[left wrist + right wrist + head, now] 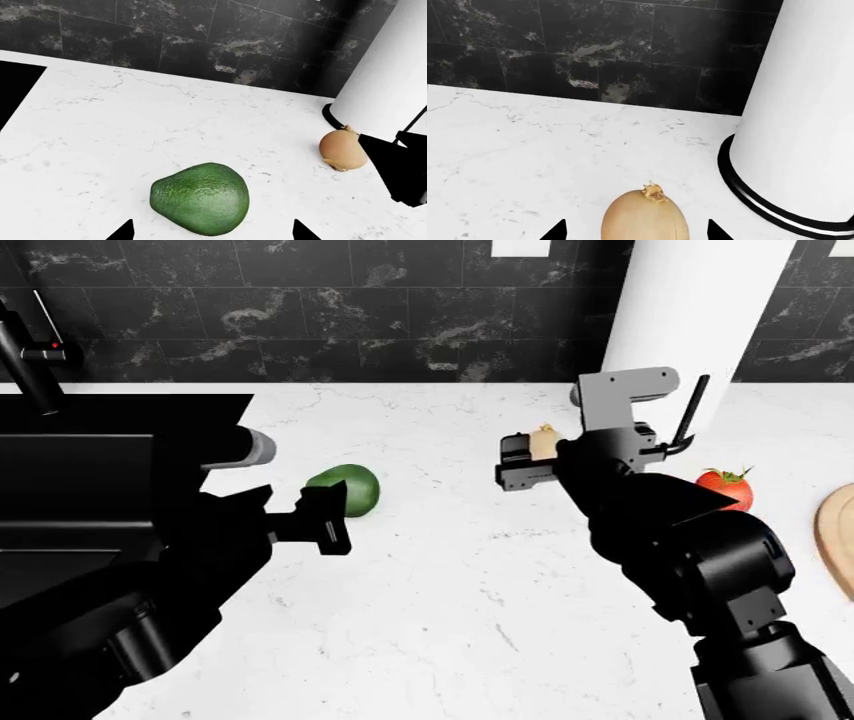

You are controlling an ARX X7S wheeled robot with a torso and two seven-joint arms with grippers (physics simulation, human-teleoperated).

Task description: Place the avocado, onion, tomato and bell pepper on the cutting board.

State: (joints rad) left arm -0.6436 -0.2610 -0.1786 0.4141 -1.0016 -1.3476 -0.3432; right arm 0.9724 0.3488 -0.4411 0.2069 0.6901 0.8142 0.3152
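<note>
The dark green avocado (200, 198) (344, 488) lies on the white marble counter, between the spread fingertips of my left gripper (213, 233) (320, 518), which is open with a gap on each side. The tan onion (644, 217) (543, 443) (342, 149) stands upright further right, its tip up, between the tips of my open right gripper (635, 233) (527, 465). The red tomato (725, 488) sits past my right arm. Only an edge of the wooden cutting board (841, 540) shows at the far right. The bell pepper is out of view.
A tall white cylinder (681, 320) (800, 125) with a black base ring stands just behind and right of the onion. A black tiled wall (400, 300) runs along the back. A dark sink (80, 420) and faucet (27, 350) are at the left.
</note>
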